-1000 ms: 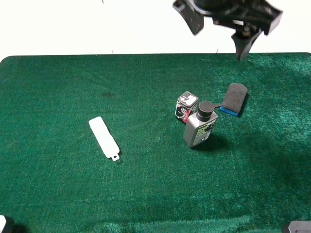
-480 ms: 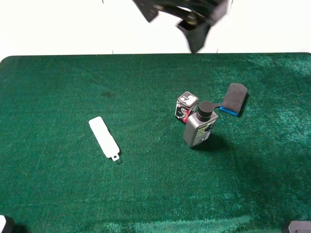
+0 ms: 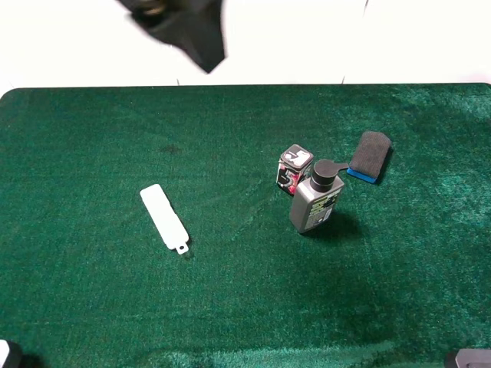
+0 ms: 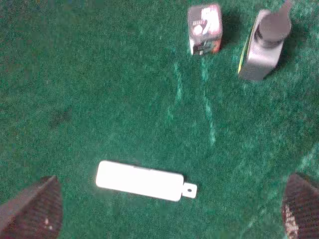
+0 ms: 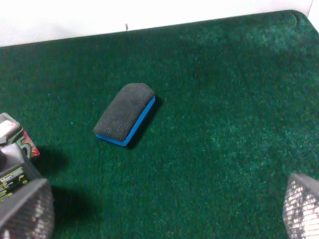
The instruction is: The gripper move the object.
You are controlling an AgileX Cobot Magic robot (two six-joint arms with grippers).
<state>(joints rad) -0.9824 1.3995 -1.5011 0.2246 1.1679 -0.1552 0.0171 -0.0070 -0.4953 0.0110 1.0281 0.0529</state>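
The object, a grey flat-sided bottle with a black pump cap and a green-and-black label, stands upright right of the cloth's middle. It also shows in the left wrist view and at the edge of the right wrist view. A blurred black gripper hangs high over the table's back edge, left of centre, far from the bottle. In the left wrist view the left gripper is open and empty, its fingertips wide apart. The right gripper is open and empty, high above the table.
A small black-red-white tin stands just behind and left of the bottle. A black eraser with a blue base lies to its back right. A flat white bar lies on the left. The green cloth covers the table.
The black gripper above the back edge has swept from the upper right across to the upper left. The bottle, tin, eraser and white bar have not moved.
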